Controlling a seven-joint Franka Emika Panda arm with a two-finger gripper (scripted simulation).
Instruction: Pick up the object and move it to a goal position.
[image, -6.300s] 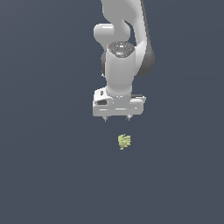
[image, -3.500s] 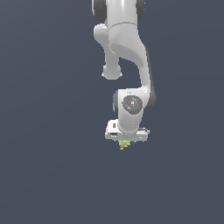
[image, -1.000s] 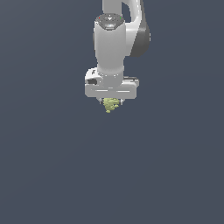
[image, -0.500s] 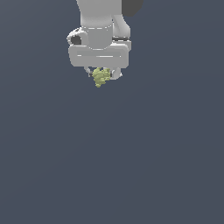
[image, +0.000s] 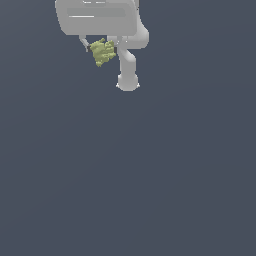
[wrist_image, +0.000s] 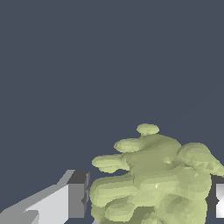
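The object (image: 103, 52) is a lumpy yellow-green clump, hanging high near the top of the exterior view, well above the floor. My white gripper (image: 101, 48) is shut on it, with a finger pressing each side. The wide hand body (image: 96, 17) sits just above it and is cut off by the frame's top edge. In the wrist view the object (wrist_image: 159, 179) fills the space between the two dark finger pads (wrist_image: 78, 194), touching both.
The plain dark grey floor (image: 150, 175) spreads under everything. Part of the arm's lower links (image: 128, 70) shows behind the hand, toward the exterior view's right of the object.
The gripper came down on the object on the floor, shut on it, then rose with it. Over the last second it has climbed further and appears larger in the exterior view.
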